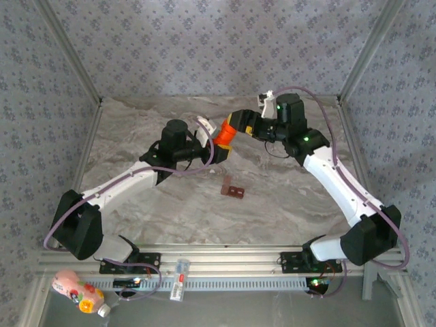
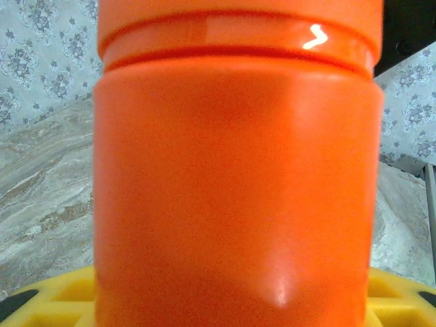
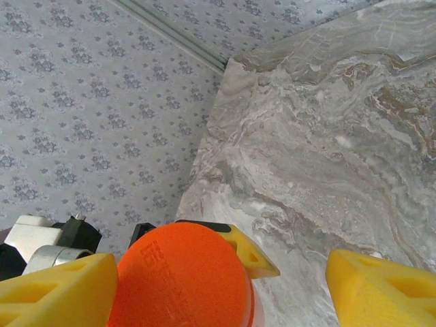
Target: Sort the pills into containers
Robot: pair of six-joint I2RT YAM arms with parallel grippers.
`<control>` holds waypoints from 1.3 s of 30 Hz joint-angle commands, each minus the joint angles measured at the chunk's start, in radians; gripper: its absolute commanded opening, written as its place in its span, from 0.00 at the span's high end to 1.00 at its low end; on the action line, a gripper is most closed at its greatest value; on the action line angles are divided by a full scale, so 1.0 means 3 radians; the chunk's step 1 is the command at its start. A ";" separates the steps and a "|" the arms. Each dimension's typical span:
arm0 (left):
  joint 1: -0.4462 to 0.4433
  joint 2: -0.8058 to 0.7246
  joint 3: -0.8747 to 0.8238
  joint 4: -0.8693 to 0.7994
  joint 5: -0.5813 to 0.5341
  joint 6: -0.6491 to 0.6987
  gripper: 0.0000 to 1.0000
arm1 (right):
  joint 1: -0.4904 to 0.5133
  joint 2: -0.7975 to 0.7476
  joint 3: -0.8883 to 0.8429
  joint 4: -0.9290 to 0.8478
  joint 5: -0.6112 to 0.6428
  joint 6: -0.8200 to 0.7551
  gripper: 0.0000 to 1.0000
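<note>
An orange bottle [image 1: 222, 136] hangs tilted above the back middle of the table, with my left gripper [image 1: 215, 146] shut on its body. Seen from the left wrist, the bottle [image 2: 231, 170] stands close up between yellow fingers [image 2: 54, 300]. My right gripper [image 1: 238, 122] is at the bottle's cap end and stands open. In the right wrist view the orange cap [image 3: 180, 279] sits beside one of its yellow fingers [image 3: 54, 293], well apart from the other. The containers [image 1: 234, 189], a dark reddish-brown strip, lie on the table in front of the bottle. The pills are hidden.
The marble table [image 1: 286, 197] is walled by patterned panels with metal posts [image 1: 68, 54] at the back corners. A pink bottle [image 1: 78, 289] lies below the front rail at the left. A small clear item [image 1: 180, 278] lies on the rail.
</note>
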 commanded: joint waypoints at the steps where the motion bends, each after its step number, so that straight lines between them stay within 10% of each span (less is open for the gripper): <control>1: 0.0003 -0.0078 0.0118 0.0061 0.0057 -0.0033 1.00 | 0.0047 0.0046 0.0113 -0.0032 0.0036 0.0025 0.20; 30: 0.0000 0.0000 0.0167 0.0066 0.0078 -0.0059 1.00 | 0.0100 0.0040 0.0137 -0.0074 -0.0070 -0.0131 0.25; 39: -0.0002 -0.0015 0.0161 0.0057 0.0087 -0.0062 1.00 | 0.0073 0.0047 0.0117 -0.0058 -0.0180 -0.0183 0.55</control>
